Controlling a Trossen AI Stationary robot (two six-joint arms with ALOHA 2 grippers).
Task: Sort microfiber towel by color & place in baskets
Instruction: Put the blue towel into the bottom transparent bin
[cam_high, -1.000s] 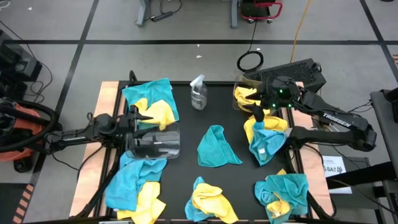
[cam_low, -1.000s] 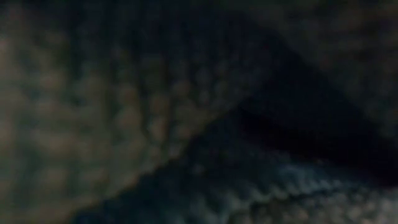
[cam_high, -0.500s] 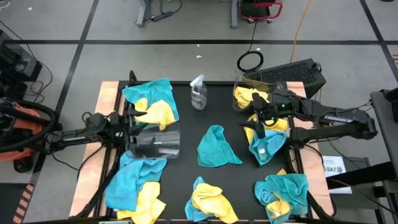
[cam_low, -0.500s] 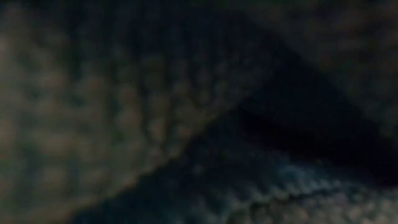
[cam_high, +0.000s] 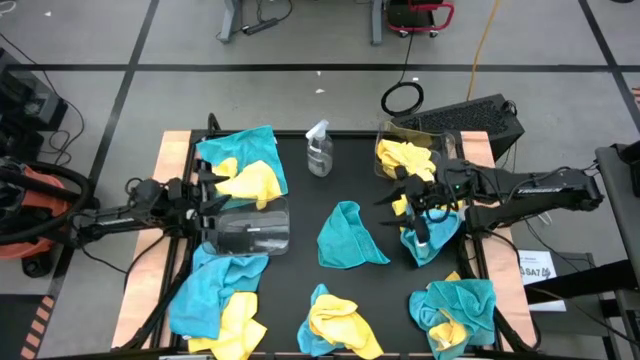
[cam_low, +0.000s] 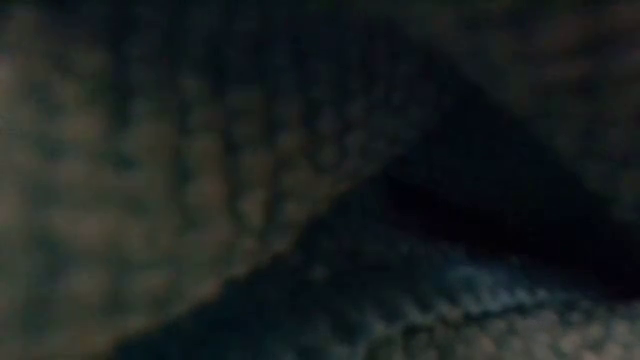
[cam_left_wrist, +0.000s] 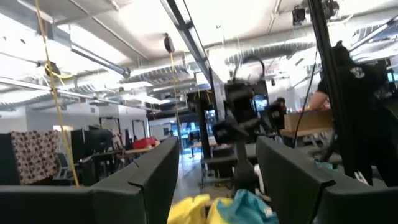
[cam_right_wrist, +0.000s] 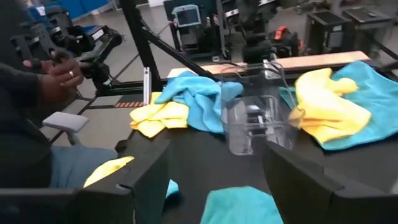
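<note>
Yellow and teal microfiber towels lie in heaps on the black table: far left (cam_high: 240, 160), near left (cam_high: 220, 300), near middle (cam_high: 335, 325), right (cam_high: 430, 228) and near right (cam_high: 455, 310). A single teal towel (cam_high: 350, 236) lies spread in the middle. One clear basket (cam_high: 250, 228) stands at the left. The other basket (cam_high: 408, 152), at the far right, holds yellow towels. My left gripper (cam_high: 218, 190) stands open beside the left basket, tipped upward. My right gripper (cam_high: 392, 188) hangs open above the right heap, pointing toward the table's left; nothing is between its fingers (cam_right_wrist: 143, 180).
A clear spray bottle (cam_high: 318, 150) stands at the far middle. Cloth lies right in front of the low camera (cam_low: 200, 180) and hides everything in that view. In the right wrist view a seated person's hand (cam_right_wrist: 60, 73) shows beyond the table's left side.
My right gripper has swung from above the far-right basket toward the near edge and now points level toward the table's left, above the right heap. My left gripper has risen a little and tipped upward. No towel has moved.
</note>
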